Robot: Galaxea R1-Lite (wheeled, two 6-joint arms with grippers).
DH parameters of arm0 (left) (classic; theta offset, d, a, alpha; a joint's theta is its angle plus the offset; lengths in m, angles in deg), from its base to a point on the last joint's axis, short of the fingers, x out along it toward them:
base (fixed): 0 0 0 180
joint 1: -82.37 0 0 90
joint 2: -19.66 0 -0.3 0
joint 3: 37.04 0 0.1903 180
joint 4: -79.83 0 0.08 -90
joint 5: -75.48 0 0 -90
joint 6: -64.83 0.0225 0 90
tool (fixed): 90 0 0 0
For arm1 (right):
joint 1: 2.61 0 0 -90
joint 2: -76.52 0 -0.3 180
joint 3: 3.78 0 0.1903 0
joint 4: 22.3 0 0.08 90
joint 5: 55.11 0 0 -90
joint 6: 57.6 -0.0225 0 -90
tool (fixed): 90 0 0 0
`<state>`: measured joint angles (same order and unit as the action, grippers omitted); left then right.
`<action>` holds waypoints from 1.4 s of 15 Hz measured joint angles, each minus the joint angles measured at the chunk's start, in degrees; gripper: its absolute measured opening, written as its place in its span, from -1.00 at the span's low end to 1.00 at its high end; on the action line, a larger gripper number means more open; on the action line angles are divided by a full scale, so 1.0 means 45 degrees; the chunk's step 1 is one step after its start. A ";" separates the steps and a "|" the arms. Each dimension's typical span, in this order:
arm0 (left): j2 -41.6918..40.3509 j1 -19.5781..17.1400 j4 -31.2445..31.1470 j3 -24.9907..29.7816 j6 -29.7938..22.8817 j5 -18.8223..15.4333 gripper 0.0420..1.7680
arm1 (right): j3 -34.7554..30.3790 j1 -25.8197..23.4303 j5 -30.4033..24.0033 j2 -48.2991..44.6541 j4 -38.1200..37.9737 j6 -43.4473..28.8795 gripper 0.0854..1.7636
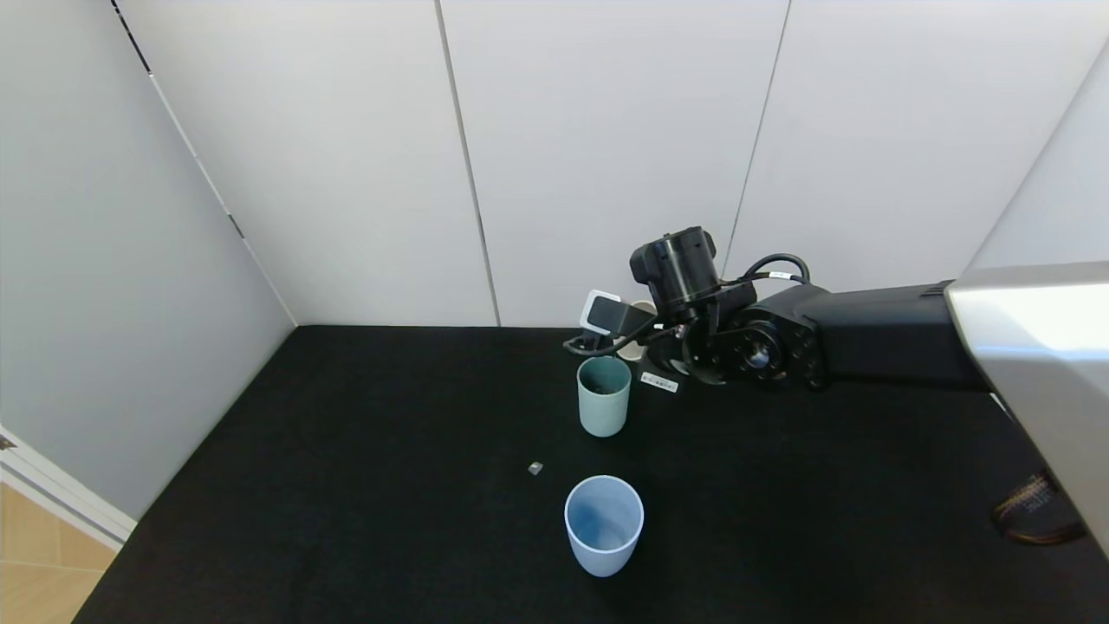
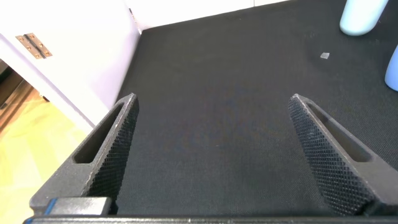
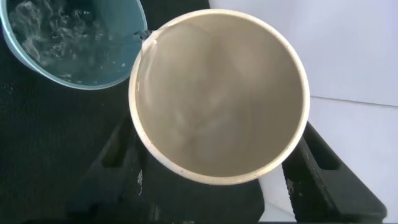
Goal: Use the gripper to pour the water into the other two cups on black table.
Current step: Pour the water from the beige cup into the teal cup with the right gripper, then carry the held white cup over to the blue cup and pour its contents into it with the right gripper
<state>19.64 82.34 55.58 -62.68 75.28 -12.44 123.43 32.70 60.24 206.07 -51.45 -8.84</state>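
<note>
My right gripper [image 1: 637,334] is shut on the beige cup [image 3: 217,93] and holds it tilted over the teal-green cup [image 1: 603,395] at the back of the black table [image 1: 346,485]. In the right wrist view a thin stream of water [image 3: 144,36] runs from the beige cup's rim into the teal-green cup [image 3: 68,43], where the water is rippled. The pale blue cup [image 1: 603,524] stands upright nearer the front, apart from the gripper. My left gripper [image 2: 214,121] is open and empty over bare tabletop, out of the head view.
A small grey scrap [image 1: 535,468] lies on the table between the two cups. White wall panels close the back and left. The table's left edge drops to a wooden floor [image 1: 35,572]. The pale blue cup shows far off in the left wrist view [image 2: 360,15].
</note>
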 joint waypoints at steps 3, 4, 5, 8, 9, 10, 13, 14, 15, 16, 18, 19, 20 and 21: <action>0.0000 0.0005 0.0000 0.0000 0.0005 0.0000 0.94 | -0.0035 0.0011 -0.0130 -0.0005 0.0054 -0.0333 0.41; 0.0000 0.0000 0.0000 0.0000 0.0000 0.0000 0.94 | -0.0060 0.0000 -0.0179 -0.0008 0.0049 -0.0631 0.41; 0.0000 0.0000 0.0000 0.0000 0.0005 0.0000 0.94 | -0.0089 -0.0014 -0.0195 -0.0030 0.0024 -0.0937 0.41; 0.0000 0.0005 0.0000 0.0000 0.0000 0.0000 0.94 | -0.0322 -0.0062 -0.0834 -0.0214 -0.0049 -0.1858 0.41; 0.0000 0.0000 0.0000 0.0000 -0.0003 0.0000 0.94 | -0.0515 -0.0068 -0.1038 -0.0336 -0.0027 -0.2116 0.41; 0.0000 0.0000 0.0000 0.0000 0.0000 -0.0005 0.94 | -0.0813 -0.0062 -0.1203 -0.0504 0.0000 -0.2324 0.41; 0.0000 -0.0005 0.0000 0.0000 0.0000 -0.0005 0.94 | -0.1915 -0.0014 -0.1306 -0.1208 0.0146 -0.2598 0.41; 0.0000 -0.0005 0.0000 0.0000 0.0005 0.0000 0.94 | -0.2308 -0.0011 -0.1403 -0.1509 0.0184 -0.2628 0.41; 0.0000 -0.0005 0.0000 0.0000 0.0000 0.0000 0.94 | -0.2712 -0.0005 -0.1598 -0.1850 0.0190 -0.2647 0.41; 0.0000 -0.0005 0.0005 0.0000 0.0000 0.0000 0.94 | -0.3172 0.0005 -0.1788 -0.2230 0.0184 -0.2660 0.41; 0.0000 -0.0005 0.0000 0.0000 0.0005 0.0005 0.94 | -0.4072 0.0030 -0.1864 -0.2977 0.0206 -0.2671 0.41; 0.0000 -0.0005 0.0000 0.0000 0.0000 -0.0005 0.94 | -0.4557 0.0062 -0.1869 -0.3375 0.0244 -0.2752 0.41; 0.0000 -0.0005 0.0000 -0.0005 0.0000 0.0000 0.94 | -0.4960 0.0130 -0.1880 -0.3730 0.0366 -0.2912 0.41; 0.0000 -0.0005 0.0000 -0.0005 0.0000 0.0005 0.94 | -0.5388 0.0219 -0.1918 -0.4066 0.0507 -0.3069 0.41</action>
<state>19.64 82.32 55.58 -62.71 75.28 -12.41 99.19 33.68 51.61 187.77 -49.17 -22.65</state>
